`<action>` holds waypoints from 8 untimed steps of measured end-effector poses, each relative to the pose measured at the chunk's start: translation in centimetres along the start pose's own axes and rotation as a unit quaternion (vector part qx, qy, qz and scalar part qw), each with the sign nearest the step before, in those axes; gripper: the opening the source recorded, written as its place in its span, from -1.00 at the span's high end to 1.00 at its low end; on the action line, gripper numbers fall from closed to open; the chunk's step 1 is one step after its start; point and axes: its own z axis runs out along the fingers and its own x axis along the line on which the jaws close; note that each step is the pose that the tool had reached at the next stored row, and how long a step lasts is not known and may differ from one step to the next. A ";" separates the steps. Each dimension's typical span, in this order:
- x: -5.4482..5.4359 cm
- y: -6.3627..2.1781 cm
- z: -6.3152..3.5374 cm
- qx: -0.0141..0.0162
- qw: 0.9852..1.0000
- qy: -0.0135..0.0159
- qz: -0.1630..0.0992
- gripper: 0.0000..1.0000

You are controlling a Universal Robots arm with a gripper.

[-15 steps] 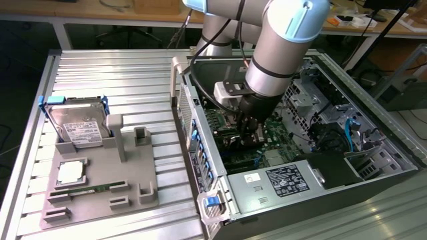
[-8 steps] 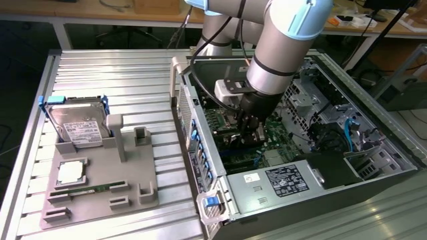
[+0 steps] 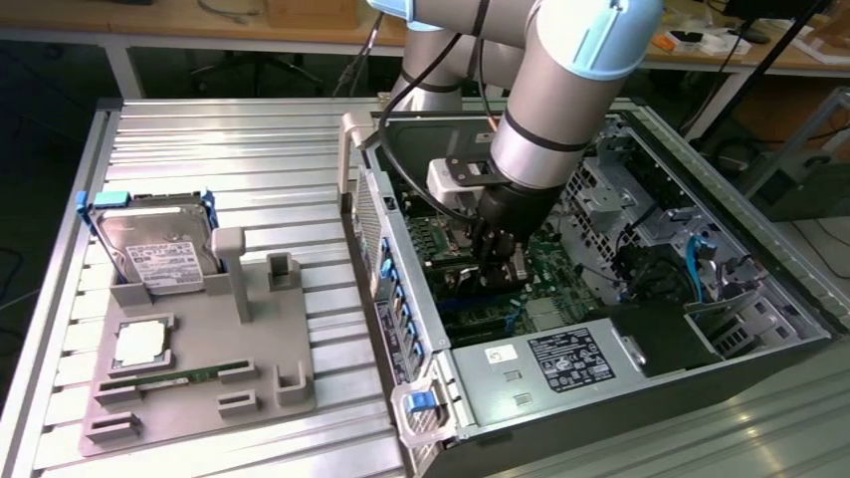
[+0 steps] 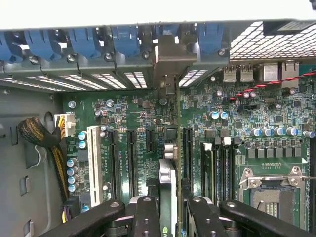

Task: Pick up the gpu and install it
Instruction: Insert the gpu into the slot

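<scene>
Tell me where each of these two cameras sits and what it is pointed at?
Exterior view: off the arm, above the bench, looking down at the open computer case, the parts holder and the arm reaching in.
Wrist view: on the arm's wrist, facing the motherboard; the claw grips the gpu edge-on.
Shared: the claw, the gpu and the case's inside.

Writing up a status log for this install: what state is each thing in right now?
tool: shut on the gpu, down inside the computer case
gpu: held edge-on, upright over the motherboard slots, its bracket at the rear slot openings
computer case: lying on its side, side panel off
hard drive: leaning in its holder on the gray fixture
memory stick: lying flat in its cradle
processor: lying flat on the fixture
</scene>
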 end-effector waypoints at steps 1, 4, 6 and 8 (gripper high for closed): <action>0.0 0.00 0.00 0.000 1.000 0.000 0.000 0.47; 0.0 0.00 0.01 0.000 1.000 0.000 0.000 0.47; 0.0 0.00 0.06 0.000 1.000 0.000 0.000 0.47; 0.0 -0.01 0.19 0.000 1.000 0.000 -0.001 0.47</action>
